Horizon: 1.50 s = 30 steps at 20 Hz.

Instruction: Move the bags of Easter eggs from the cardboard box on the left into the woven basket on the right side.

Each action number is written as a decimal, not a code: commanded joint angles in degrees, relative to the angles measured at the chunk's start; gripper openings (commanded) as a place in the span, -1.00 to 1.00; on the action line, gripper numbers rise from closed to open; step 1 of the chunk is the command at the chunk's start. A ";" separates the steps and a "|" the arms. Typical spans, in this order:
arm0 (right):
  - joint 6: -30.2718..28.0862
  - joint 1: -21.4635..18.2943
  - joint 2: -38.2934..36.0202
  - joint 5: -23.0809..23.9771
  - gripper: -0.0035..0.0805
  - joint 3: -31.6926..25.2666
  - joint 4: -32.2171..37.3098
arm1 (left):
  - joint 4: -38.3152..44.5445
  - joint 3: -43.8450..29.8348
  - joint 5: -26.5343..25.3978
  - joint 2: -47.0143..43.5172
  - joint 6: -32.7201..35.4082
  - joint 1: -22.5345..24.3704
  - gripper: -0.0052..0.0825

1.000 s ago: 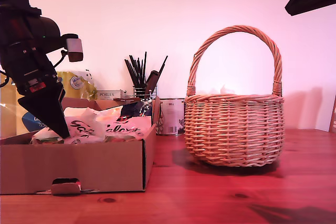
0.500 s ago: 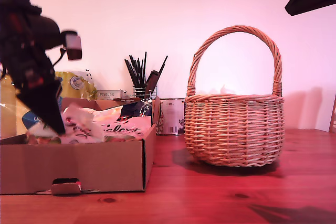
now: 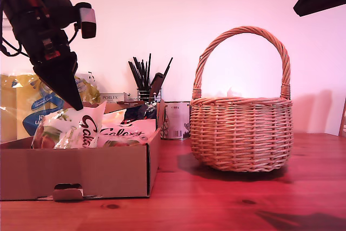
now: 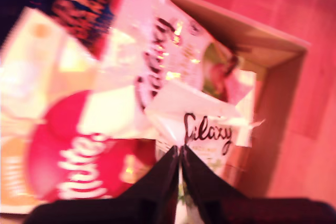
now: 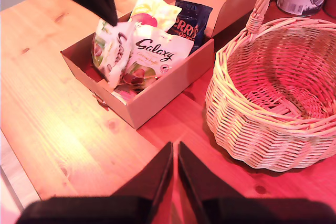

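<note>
Pinching a cream bag (image 3: pixel 73 128) by its top edge, my first pincer (image 3: pixel 75 104) holds it above the cardboard box (image 3: pixel 81 171); my second pincer (image 5: pixel 175 153) hangs pressed together.

Warm pink-red cast over all three views, one of them badly smeared.

The exterior view is evenly lit and sharp; the woven basket (image 3: pixel 241 129) throws a soft shadow on the wooden table (image 3: pixel 216 198) toward 8 o'clock and a faint one on the wall at 3 o'clock. The first wrist view is motion-blurred throughout, worst toward 9 and 11 o'clock, with glare spots on the cream bag (image 4: pixel 173 56); only the script near centre reads. The second wrist view is crisp, brightest over the tabletop at 9 o'clock.
</note>
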 commanded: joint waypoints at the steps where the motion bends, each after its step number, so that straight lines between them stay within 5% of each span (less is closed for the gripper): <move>1: 0.04 0.24 -0.11 -0.39 -0.95 0.11 0.31 | 0.48 -0.42 0.04 0.28 -1.77 0.04 -0.51; 3: 0.07 0.24 -0.13 -0.42 -0.95 0.11 0.35 | 2.40 -0.42 -0.13 0.26 -2.32 0.02 0.28; 4: 0.11 0.24 -0.13 -0.42 -0.95 0.11 0.48 | 2.93 -0.42 -1.05 0.26 -2.27 -0.15 0.45; 19: 0.20 0.24 -0.17 -0.44 -0.95 0.15 0.66 | 2.89 -1.22 -8.41 7.34 -1.79 -1.86 0.58; 30: 0.20 0.22 -0.17 -0.42 -0.95 0.59 0.61 | -0.11 -4.22 -6.45 9.73 -3.10 -2.27 0.57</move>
